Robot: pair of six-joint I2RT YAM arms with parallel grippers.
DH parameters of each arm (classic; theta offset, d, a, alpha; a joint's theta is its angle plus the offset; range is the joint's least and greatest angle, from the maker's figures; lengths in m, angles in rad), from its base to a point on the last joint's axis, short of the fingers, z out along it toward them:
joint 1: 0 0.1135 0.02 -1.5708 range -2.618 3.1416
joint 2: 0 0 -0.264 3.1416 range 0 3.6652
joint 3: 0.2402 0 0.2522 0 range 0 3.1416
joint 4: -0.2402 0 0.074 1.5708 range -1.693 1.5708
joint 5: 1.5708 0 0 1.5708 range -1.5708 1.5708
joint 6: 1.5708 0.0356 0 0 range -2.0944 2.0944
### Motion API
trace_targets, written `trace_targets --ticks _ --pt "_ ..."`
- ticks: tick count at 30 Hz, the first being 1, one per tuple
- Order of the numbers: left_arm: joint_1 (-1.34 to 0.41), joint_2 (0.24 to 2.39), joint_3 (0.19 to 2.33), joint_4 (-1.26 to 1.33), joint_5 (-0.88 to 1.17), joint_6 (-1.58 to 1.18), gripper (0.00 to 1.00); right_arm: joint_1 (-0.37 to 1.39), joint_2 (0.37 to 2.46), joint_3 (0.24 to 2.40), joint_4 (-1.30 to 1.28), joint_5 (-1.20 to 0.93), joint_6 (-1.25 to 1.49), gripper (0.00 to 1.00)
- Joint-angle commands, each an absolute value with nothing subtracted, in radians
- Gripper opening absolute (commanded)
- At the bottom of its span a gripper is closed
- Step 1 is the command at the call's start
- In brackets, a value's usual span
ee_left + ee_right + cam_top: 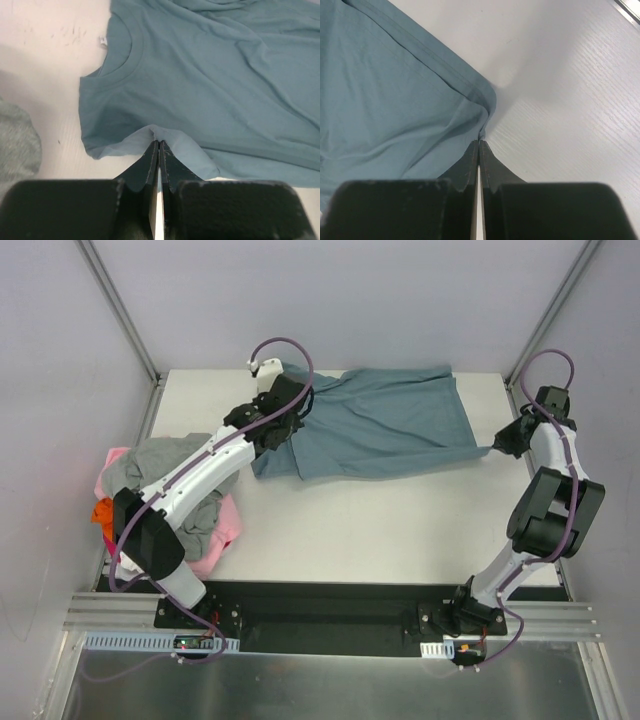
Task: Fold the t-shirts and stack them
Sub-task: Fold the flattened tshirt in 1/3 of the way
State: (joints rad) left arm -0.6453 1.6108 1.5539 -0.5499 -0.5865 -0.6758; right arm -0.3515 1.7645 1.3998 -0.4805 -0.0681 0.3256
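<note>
Left arm [200, 472] jaws: pinching collar-end edge of slate-blue t-shirt [380, 425] | right arm [555, 465] jaws: pinching its hem corner | long axis: runs left-right on tabletop [400, 530] between both arms

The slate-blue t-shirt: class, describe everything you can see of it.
The slate-blue t-shirt is soft, matte cloth with a ribbed round neckline and a stitched hem. It lies spread but wrinkled on the far part of the white table. The left gripper is shut on a fold of its edge near the neckline; the right gripper is shut on a hem corner, drawn out to a point.
</note>
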Motion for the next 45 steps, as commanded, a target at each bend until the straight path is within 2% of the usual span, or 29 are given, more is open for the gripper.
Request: trace_targets --ticks 1,15,32,45 --pt "-0.617 1.641 1.624 -0.451 -0.543 -0.511 0.00 -0.354 1.792 1.463 -0.488 -0.080 0.327 0.01" --pt "-0.551 1.647 1.608 -0.311 -0.503 -0.394 0.00 -0.354 1.802 1.460 -0.515 -0.058 0.394 0.01" --pt "-0.496 1.592 1.529 -0.212 -0.456 -0.397 0.00 -0.350 1.922 1.658 -0.568 -0.164 0.501 0.01" --pt "-0.483 1.614 1.565 -0.120 -0.391 -0.301 0.00 -0.348 1.993 1.740 -0.453 -0.229 0.609 0.01"
